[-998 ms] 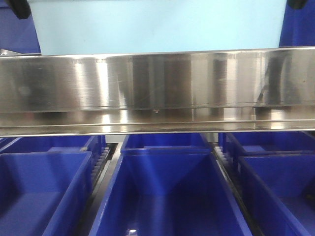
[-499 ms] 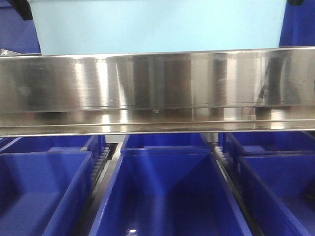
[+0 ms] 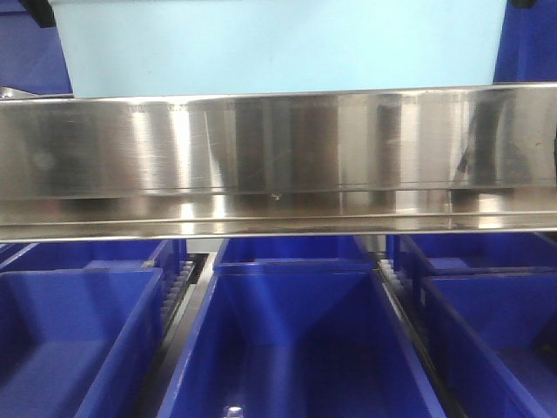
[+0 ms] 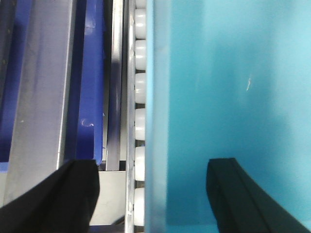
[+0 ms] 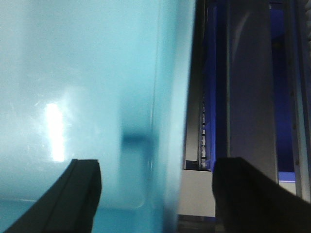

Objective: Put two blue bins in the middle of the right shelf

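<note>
Pale aqua bin is at shelf level behind the steel rail, its left wall beside the white rollers. Left fingers and right fingers gape wide astride its side walls, gripping nothing. Likely the grasp or release stage. Next move needs both sides to close evenly.

Bright glare streaks the steel rail; wrist views blurred.
</note>
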